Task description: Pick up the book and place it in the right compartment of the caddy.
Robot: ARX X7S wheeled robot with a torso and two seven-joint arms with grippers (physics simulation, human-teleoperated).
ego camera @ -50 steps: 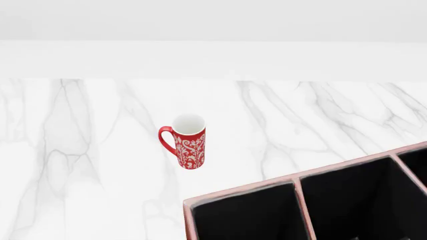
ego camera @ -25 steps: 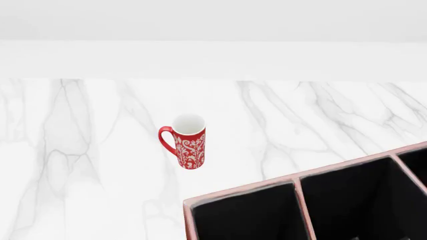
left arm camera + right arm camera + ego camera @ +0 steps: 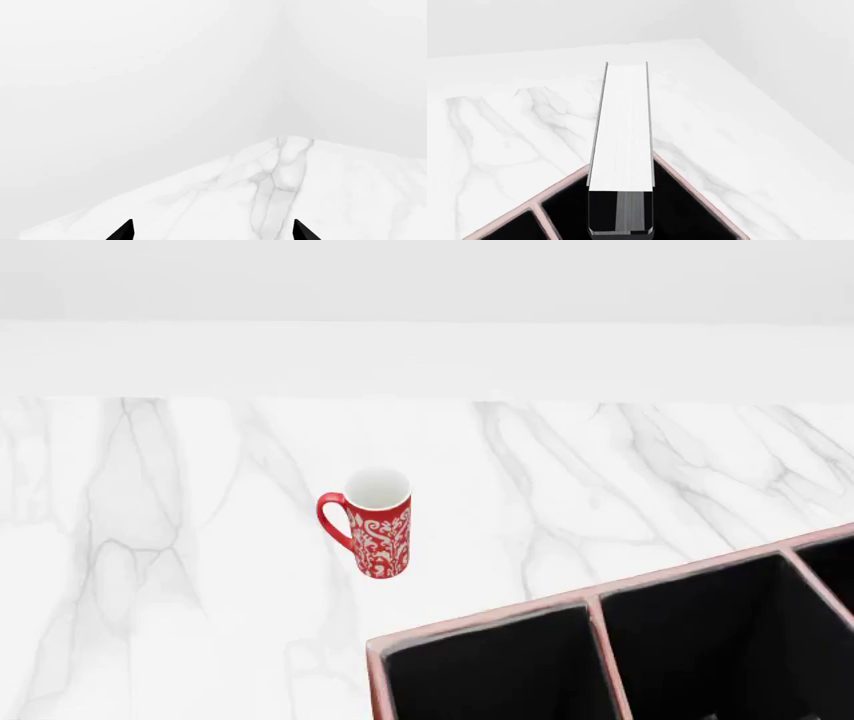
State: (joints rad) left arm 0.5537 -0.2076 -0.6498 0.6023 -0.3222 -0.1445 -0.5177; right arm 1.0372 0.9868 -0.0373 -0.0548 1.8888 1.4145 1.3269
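Book (image 3: 622, 130) held by right end effector over caddy (image 3: 690, 187); left end effector (image 3: 212, 231) wide; no readable writing

caddy (image 3: 594, 615) cut off at head view's lower-right edge

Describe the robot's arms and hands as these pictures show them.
Little shows. The left hand appears in its wrist view only as two plain matte black fingertips, each tapering to a sharp point, with no markings or cables visible. No right hand can be made out in its wrist view, and the head view shows neither arm.
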